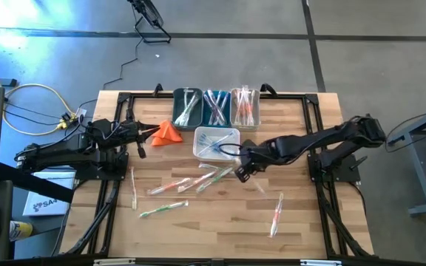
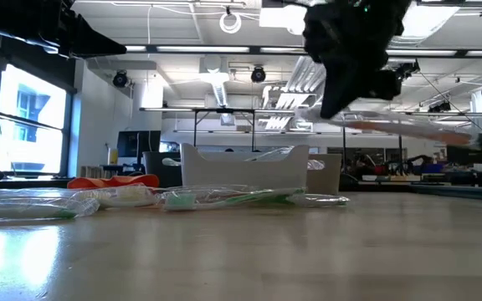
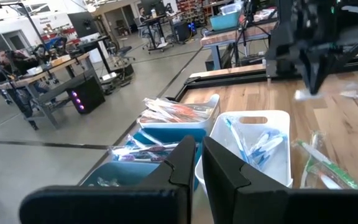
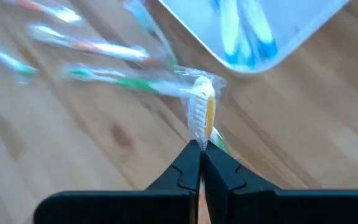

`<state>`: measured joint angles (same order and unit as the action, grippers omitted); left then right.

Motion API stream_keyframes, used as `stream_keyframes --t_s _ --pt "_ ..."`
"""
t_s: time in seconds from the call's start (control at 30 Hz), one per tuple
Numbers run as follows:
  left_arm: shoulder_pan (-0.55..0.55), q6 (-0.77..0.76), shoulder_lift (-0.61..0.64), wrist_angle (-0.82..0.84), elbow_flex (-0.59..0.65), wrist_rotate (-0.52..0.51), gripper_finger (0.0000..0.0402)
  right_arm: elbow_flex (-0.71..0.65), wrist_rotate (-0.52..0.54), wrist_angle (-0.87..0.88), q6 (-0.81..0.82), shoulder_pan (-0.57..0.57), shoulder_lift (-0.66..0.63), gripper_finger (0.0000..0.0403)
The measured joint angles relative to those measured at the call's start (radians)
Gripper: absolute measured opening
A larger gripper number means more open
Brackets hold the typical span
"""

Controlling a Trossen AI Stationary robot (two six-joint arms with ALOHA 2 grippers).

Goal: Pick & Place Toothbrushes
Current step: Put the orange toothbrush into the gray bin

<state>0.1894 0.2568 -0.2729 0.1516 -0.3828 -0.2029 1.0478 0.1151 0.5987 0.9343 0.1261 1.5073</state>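
My left gripper (image 3: 197, 163) closed, empty, by the orange cloth (image 1: 168, 132) | my right gripper (image 4: 201, 160) clenched on an orange-handled toothbrush (image 4: 202, 113), lifted above the surface (image 1: 220, 222) beside the white bin (image 1: 200, 146) | loose toothbrushes (image 1: 180, 185) lie left of it.

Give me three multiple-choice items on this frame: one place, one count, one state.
1. Where is the white bin?
A. in front of the row of bins, mid-table
B. at the table's front edge
C. under the left arm

2. How many bins stand in the back row?
A. one
B. three
C. five

3. The right gripper is:
A. wide open over bare wood
B. out of sight
C. shut on a wrapped toothbrush

Key: 1 A, the high view shows it just before the row. 2 B, three side by side. 3 C, the right wrist view shows the fingers pinching the wrapped toothbrush.
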Motion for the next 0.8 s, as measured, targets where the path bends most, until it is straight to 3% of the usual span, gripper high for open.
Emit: stream_keyframes --t_s 0.43,0.8 --pt "0.0 0.0 0.0 0.0 0.0 0.0 0.0023 0.026 0.249 -0.019 -0.14 -0.078 -0.212 0.0003" --pt "0.0 0.0 0.0 0.0 0.0 0.0 0.0023 0.026 0.357 -0.173 -0.361 -0.253 -0.245 0.0003"
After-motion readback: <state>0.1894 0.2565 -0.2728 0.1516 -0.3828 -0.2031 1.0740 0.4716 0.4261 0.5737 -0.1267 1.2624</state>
